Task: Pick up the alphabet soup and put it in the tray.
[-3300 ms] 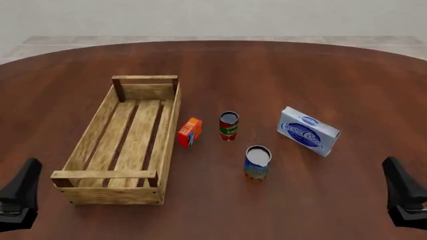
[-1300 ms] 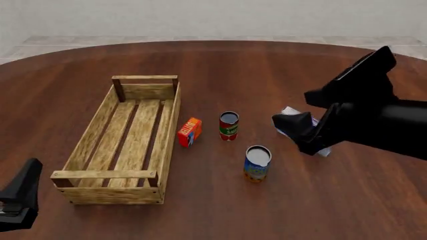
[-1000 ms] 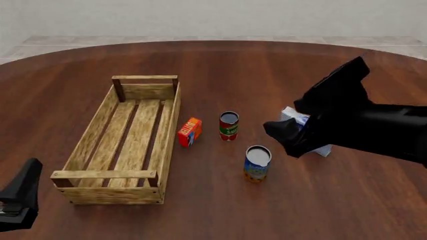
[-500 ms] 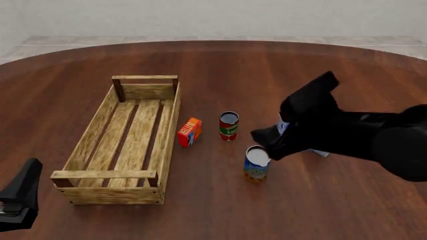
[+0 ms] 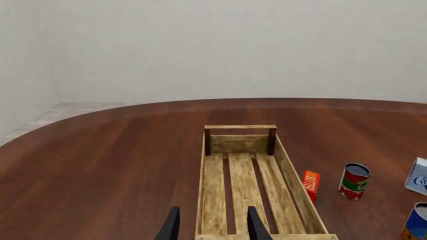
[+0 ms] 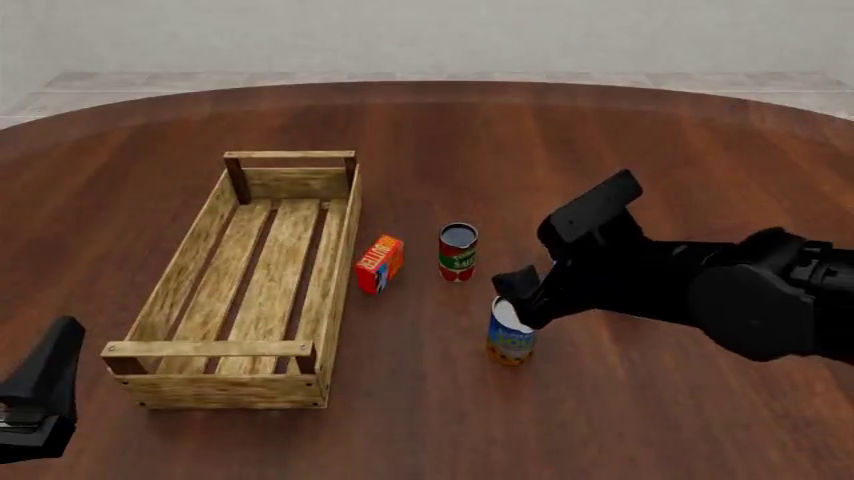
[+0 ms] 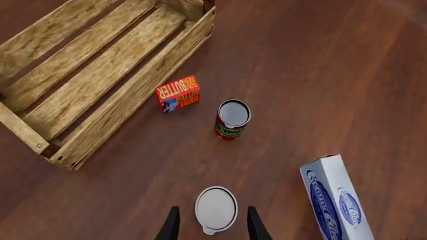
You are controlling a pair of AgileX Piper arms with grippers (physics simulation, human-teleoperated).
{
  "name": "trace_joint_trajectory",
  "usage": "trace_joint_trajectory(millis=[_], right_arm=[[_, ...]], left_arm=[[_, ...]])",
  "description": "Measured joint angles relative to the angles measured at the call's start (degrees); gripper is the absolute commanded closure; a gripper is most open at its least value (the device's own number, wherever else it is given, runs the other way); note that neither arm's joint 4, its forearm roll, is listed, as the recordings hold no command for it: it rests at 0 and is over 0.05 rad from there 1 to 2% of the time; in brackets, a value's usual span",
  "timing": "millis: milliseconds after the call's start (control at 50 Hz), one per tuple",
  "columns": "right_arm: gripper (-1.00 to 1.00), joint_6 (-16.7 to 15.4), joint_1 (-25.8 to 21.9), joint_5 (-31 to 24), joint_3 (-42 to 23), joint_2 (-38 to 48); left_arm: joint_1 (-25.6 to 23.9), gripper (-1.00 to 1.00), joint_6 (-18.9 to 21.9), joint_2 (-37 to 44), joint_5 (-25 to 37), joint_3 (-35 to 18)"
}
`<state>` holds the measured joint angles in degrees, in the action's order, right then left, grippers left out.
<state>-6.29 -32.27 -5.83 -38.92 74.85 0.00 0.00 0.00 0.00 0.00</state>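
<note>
The alphabet soup (image 6: 509, 343) stands upright on the table, a blue-labelled can with a silver top; it also shows in the right wrist view (image 7: 215, 209) and at the edge of the left wrist view (image 5: 417, 224). My right gripper (image 6: 522, 299) is open, just above the can's top, with a finger on either side of the lid (image 7: 212, 227). The tray (image 6: 342, 232), a light-wood slatted crate, lies to the left (image 5: 288, 170) (image 7: 143, 87). My left gripper (image 6: 34, 400) is open and empty near the crate's near end (image 5: 212, 227).
A red-and-green can (image 6: 458, 252) (image 7: 231, 120) and an orange butter box (image 6: 379, 264) (image 7: 178, 93) stand between the soup and the crate. A white-blue flat box (image 7: 337, 202) lies right of the soup, hidden behind my right arm in the front view.
</note>
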Motion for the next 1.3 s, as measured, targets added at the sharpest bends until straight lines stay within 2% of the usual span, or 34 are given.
trace_joint_trajectory(millis=[1300], right_arm=[[-1.00,3.34,1.07,13.24,1.39,18.53]], left_arm=[[0.00,-1.00,0.00,0.00,0.00,0.00]])
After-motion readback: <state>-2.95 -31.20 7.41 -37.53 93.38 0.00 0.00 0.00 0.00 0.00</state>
